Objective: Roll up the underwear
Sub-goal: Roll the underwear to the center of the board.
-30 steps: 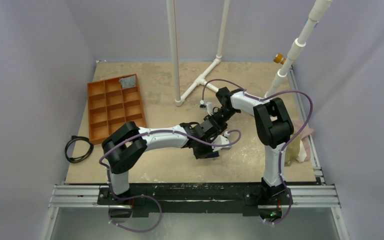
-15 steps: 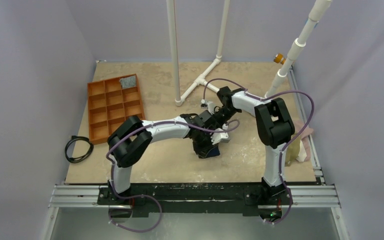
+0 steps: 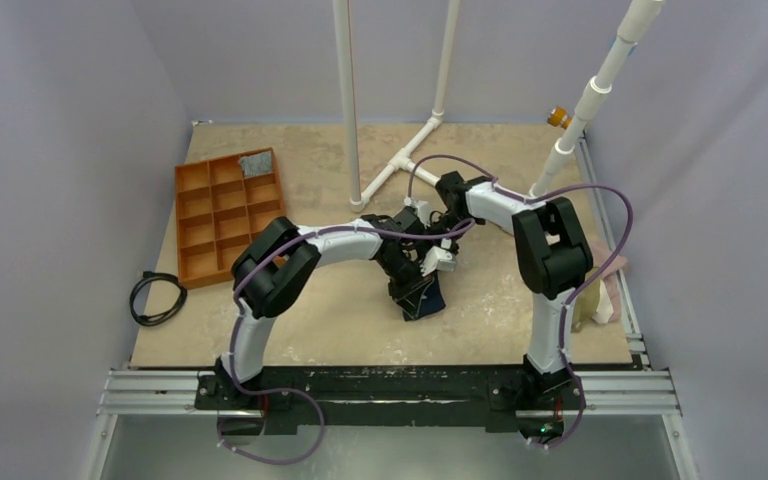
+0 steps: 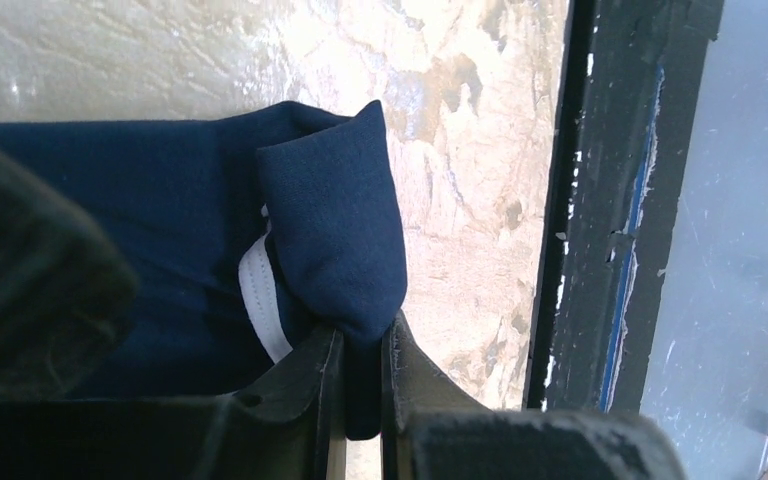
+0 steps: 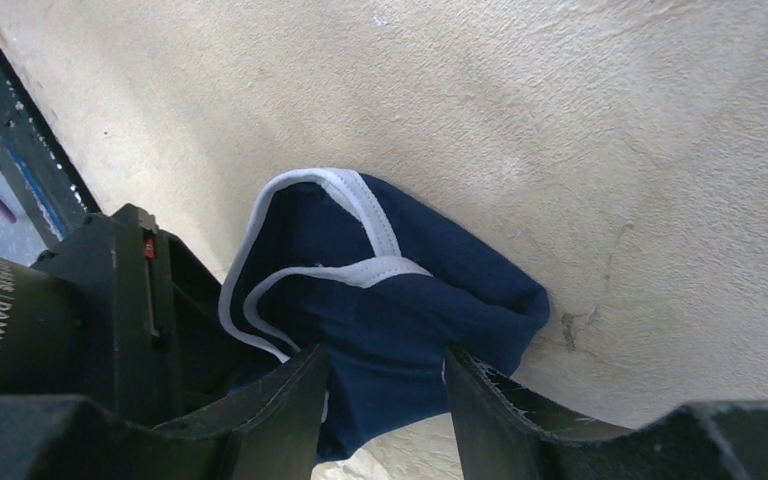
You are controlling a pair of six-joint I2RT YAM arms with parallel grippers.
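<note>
Rolling step, partly done: the underwear [image 3: 423,300] lies bunched into a loose, half-rolled bundle on the table [image 3: 320,325], near the middle and towards the near edge, directly beneath both wrists. Your left gripper [image 4: 360,345] is clamped on a doubled-over fold of the navy cloth, which stands up between the narrow-set fingers with the white trim [image 4: 257,295] tucked beside it. Your right gripper [image 5: 385,375] has its jaws parted, straddling the other end of the bundle. Cloth fills the gap, but nothing shows it being squeezed (read this as a loose straddle rather than a hold). In the right wrist view the trim loops out open at the far side, so the roll looks neither tight nor finished. The next move likely calls for you to hold the left pinch firm as an anchor, bring the right jaws onto the loose trimmed edge, and turn that edge over the bundle towards the pinched fold. The cloth is soft and will probably spring open if either end goes slack too soon, so tuck before you let go
</note>
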